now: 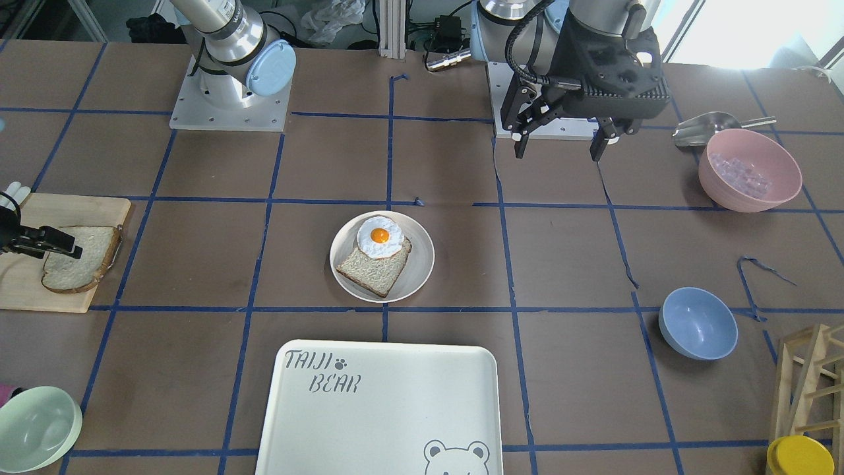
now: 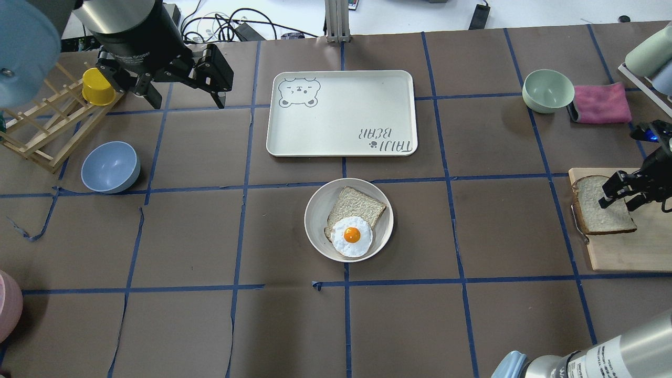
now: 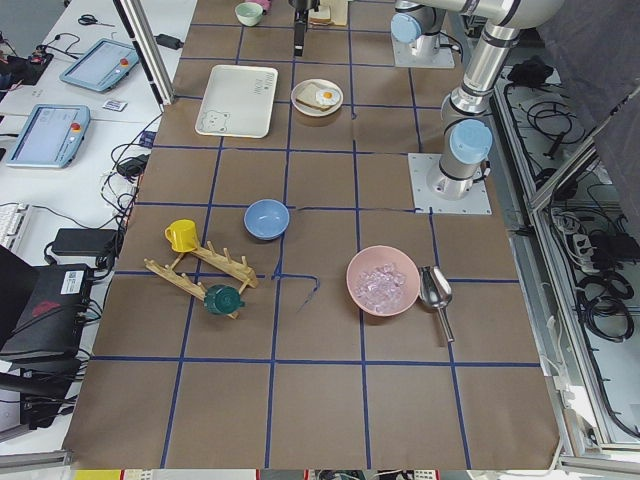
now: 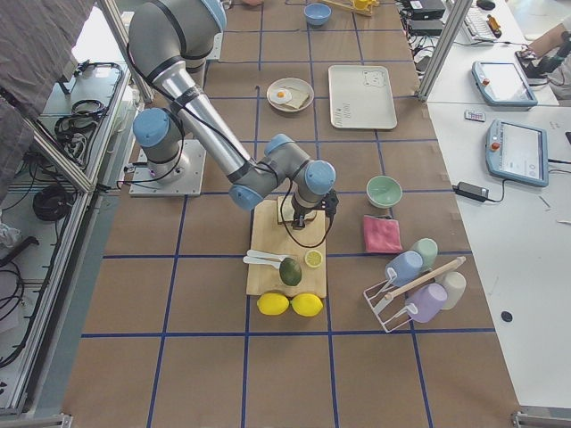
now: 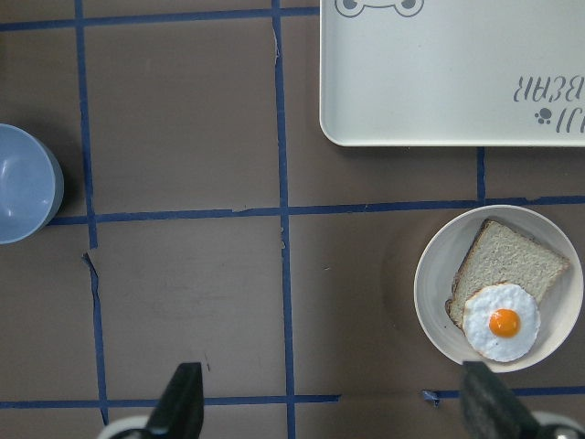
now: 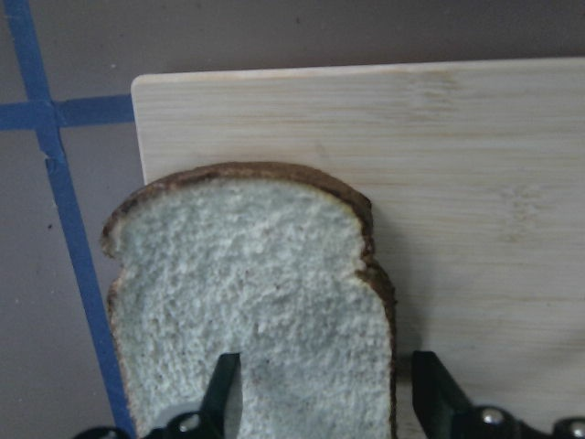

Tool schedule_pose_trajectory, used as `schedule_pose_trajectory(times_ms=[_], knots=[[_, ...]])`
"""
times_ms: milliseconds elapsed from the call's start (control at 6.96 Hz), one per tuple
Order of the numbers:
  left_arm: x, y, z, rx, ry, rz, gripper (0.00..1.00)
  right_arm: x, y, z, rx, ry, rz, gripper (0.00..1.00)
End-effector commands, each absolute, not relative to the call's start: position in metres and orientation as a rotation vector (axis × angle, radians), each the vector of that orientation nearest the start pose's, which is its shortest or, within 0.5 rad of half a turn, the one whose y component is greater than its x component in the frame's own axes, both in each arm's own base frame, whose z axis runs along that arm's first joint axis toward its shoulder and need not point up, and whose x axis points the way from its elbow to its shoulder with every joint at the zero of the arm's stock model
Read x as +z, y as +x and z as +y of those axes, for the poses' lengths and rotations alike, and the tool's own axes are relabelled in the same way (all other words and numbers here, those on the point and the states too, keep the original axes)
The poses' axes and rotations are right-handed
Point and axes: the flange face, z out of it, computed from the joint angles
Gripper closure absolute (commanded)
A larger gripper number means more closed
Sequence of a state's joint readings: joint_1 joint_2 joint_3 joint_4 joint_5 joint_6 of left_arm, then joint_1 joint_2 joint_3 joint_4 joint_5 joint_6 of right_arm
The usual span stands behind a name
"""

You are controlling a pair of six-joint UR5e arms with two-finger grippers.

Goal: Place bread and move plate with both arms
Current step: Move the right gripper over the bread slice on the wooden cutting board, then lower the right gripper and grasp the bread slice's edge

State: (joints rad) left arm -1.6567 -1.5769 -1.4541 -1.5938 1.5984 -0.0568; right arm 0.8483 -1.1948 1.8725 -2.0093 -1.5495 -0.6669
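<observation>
**Two grippers open, bread not yet taken**

Right gripper (image 6: pixel 329 393): fingers spread and empty, low over the bread (image 6: pixel 247 283). The slice lies flat on the wooden cutting board (image 6: pixel 475 155) at the desk's right edge. In the right wrist view one finger sits above the crumb and the other just outside the side crust, over bare board, so the jaws straddle one crust edge rather than the whole slice.

Left gripper (image 2: pixel 187 102): fingers wide apart, holding nothing, high above the desk's far left corner, well clear of the plate (image 2: pixel 317 215).

The plate is at the desk's middle and carries a tanner bread slice (image 2: pixel 357 207) with a fried egg (image 2: pixel 352 236) on top. The "TAIJI BEAR" tray (image 2: pixel 341 105) lies beyond it, toward the far edge.

Step in hand, as I judge it, is gripping the bread. Notes for doing it well:
- Lower until the outer finger meets the board beside the crust, then close slowly — soft crumb crushes and tears.
- Take enough depth that the slice does not droop or peel out.
- Lift straight up before carrying it toward the plate.
</observation>
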Motion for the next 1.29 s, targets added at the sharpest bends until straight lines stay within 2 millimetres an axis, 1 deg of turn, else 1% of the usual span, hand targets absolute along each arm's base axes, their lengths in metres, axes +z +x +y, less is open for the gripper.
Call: schedule_pose_trajectory(times_ms=[0, 288, 862, 1150], knots=[[0.54, -0.173, -0.487, -0.139, 0.043, 3.115, 0.0, 0.19, -0.252, -0.49, 0.267, 0.082, 2.963, 1.0], [0.54, -0.173, -0.487, -0.139, 0.043, 3.115, 0.0, 0.199, -0.254, -0.489, 0.258, 0.039, 2.98, 1.0], [0.541, -0.173, -0.487, -0.142, 0.043, 3.115, 0.0, 0.199, -0.253, -0.489, 0.252, 0.024, 2.977, 1.0], [0.541, -0.173, -0.487, -0.142, 0.043, 3.115, 0.0, 0.202, -0.253, -0.489, 0.249, 0.028, 2.983, 1.0]])
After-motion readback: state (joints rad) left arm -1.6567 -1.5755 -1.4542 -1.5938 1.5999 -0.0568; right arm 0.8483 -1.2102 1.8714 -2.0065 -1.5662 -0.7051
